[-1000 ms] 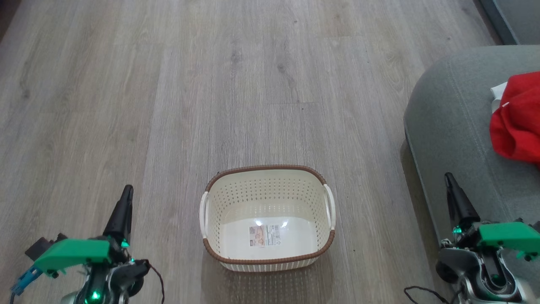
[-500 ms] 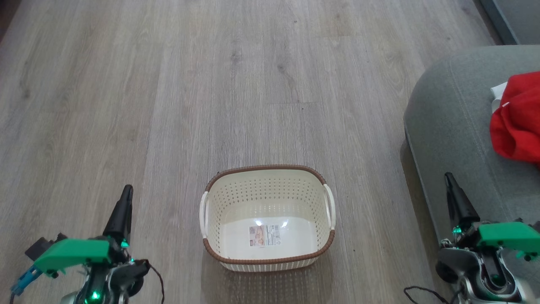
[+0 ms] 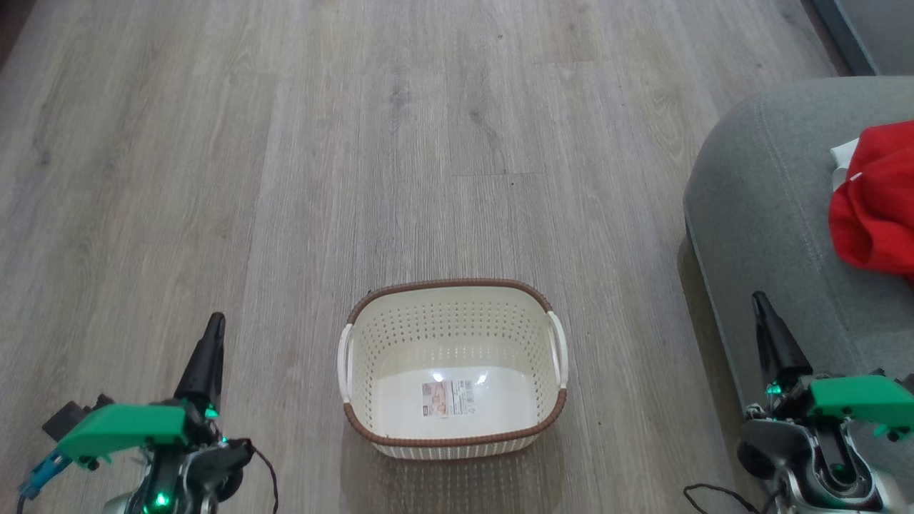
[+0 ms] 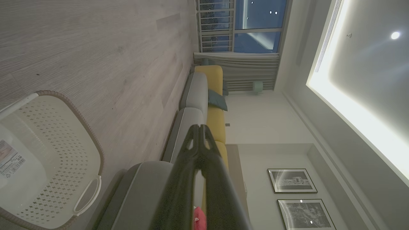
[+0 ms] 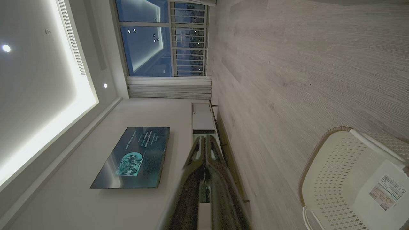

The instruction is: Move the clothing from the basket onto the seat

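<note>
The cream basket (image 3: 452,300) with its brown rim stands on the wooden floor at lower centre, holding nothing but the label sticker (image 3: 448,397) on its bottom. The red clothing (image 3: 872,207), with a bit of white at its upper left, lies on the grey-green seat (image 3: 764,207) at the right edge. My left gripper (image 3: 212,325) is shut, left of the basket, fingers pointing up the view. My right gripper (image 3: 758,303) is shut over the seat's left edge. The basket (image 4: 54,159) shows in the left wrist view to the left of the shut left gripper (image 4: 198,127). The basket (image 5: 345,179) appears in the right wrist view too, next to the shut right gripper (image 5: 206,139).
Pale wooden floor (image 3: 357,143) spreads around the basket. A yellow and grey sofa (image 4: 207,95) stands against the far wall by a window. A wall television (image 5: 134,158) hangs above a low white cabinet (image 5: 203,118).
</note>
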You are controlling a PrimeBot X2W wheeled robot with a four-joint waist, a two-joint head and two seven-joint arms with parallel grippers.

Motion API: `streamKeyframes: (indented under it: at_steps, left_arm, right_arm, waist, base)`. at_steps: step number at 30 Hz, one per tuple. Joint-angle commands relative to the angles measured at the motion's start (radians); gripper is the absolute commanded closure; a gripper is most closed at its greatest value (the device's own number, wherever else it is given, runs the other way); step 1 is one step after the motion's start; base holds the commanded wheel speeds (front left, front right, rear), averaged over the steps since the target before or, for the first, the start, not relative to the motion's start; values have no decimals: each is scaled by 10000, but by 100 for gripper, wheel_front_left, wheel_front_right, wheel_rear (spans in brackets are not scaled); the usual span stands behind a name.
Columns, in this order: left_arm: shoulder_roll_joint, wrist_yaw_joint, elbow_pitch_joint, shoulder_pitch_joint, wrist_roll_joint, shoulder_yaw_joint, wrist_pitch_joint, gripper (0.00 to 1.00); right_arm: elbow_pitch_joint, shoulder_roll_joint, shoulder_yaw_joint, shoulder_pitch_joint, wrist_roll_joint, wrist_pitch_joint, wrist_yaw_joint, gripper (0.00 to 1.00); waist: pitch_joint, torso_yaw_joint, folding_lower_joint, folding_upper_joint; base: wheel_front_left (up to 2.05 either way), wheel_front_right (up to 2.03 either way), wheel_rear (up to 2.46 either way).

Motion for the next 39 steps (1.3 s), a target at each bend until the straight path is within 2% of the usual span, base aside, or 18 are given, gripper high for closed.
streamKeyframes:
  at_steps: [1,39]
  left_arm:
    - [79,-94,-347,-232,-63,341,76,100]
    - [79,-94,-348,-232,-64,339,75,100]
  right_arm:
    - [-395,-33,175,-217,58,43,0,100]
    - [-395,-33,177,-217,59,42,0,100]
  waist:
    - [0,0,0,0]
    - [0,0,0,0]
  base:
    - [0,0,0]
    - [0,0,0]
